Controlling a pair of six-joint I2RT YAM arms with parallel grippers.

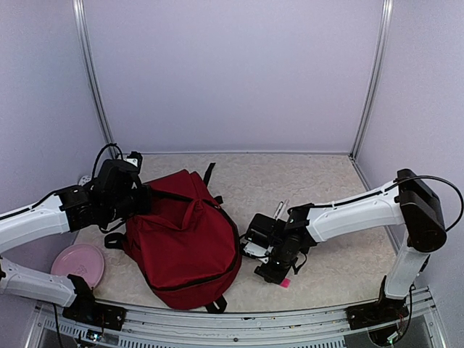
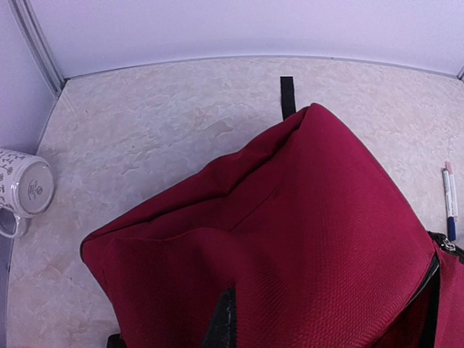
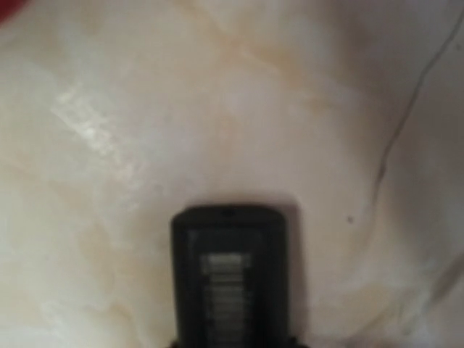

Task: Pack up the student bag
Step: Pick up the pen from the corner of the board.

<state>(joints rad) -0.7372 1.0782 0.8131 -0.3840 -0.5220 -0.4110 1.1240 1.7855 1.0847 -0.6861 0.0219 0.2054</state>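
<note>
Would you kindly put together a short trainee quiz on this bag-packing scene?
1. True or false: the pink plate lies inside the student bag.
2. What sits on the table near the left wall? A) white mug B) bottle C) book
3. Fill in: the right gripper hangs low over the table, apart from the bag; the ___ gripper is at the bag's upper edge.
Key: 1 false, it lies on the table beside the bag. 2 A. 3 left gripper.
</note>
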